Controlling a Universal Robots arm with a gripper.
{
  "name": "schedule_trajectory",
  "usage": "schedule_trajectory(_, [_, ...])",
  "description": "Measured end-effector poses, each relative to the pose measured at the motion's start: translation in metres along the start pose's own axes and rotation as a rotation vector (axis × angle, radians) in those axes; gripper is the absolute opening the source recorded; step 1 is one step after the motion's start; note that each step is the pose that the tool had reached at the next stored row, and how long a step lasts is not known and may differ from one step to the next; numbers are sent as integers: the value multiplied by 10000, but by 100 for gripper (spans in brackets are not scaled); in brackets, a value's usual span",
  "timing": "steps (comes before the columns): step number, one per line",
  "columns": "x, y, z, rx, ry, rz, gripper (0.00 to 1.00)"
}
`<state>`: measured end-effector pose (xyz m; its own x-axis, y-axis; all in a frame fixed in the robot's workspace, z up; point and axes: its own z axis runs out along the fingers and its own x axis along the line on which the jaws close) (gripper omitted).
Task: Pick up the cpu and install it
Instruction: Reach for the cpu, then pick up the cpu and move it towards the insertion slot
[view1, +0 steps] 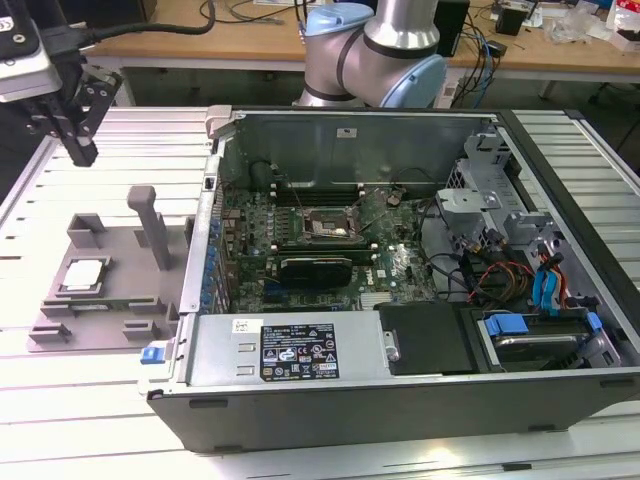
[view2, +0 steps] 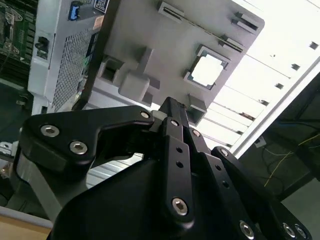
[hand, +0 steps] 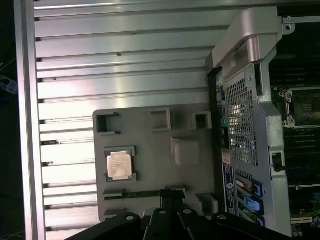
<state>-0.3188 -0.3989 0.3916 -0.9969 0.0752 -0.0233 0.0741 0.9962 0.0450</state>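
– Checking the station against the procedure, which step did we record as in hand?

– We recorded the approach to pick-up, with nothing lifted yet. The black two-finger gripper (view1: 82, 152) hung above the ribbed aluminium table (view1: 60, 400), beyond the far edge of the grey plastic tray with raised blocks (view1: 130, 290) and well apart from it. We read the claw as closed on itself, with nothing held.

– Where did we locate the cpu?

– The small flat square cpu with the silvery-white metal top (view1: 83, 275) lay flat in its framed recess on the tray. The tray stood at the exterior view's left of the open grey metal computer case (view1: 220, 350). In the first wrist view, the cpu (hand: 119, 165) sat untouched and clear of the gripper (hand: 172, 192).

– And the destination?

– The black square socket with the metal frame (view1: 330, 225) sat on the green motherboard (view1: 390, 270) inside the case. We judged it unoccupied.

– What did the pick-up call for?

– In our judgement, the claw had to be opened and centred squarely over the recess. It then had to be lowered onto opposite edges of the chip, clear of the upright grey post (view1: 150, 225) nearby. The chip offered only a thin rim, so we rated a tilted grasp as the main risk.
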Motion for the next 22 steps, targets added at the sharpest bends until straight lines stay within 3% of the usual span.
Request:
schedule_trajectory(3, [210,-15,-4,0,-1,0,11])
schedule_trajectory(10, [418,-31,-8,0,0,1,11])
schedule_trajectory(16, [432,-32,-9,0,0,1,11])
schedule_trajectory(20, [434,-32,-9,0,0,1,36])
schedule_trajectory(21, [434,-32,-9,0,0,1,48])
schedule_trajectory(22, [435,-32,-9,0,0,1,54])
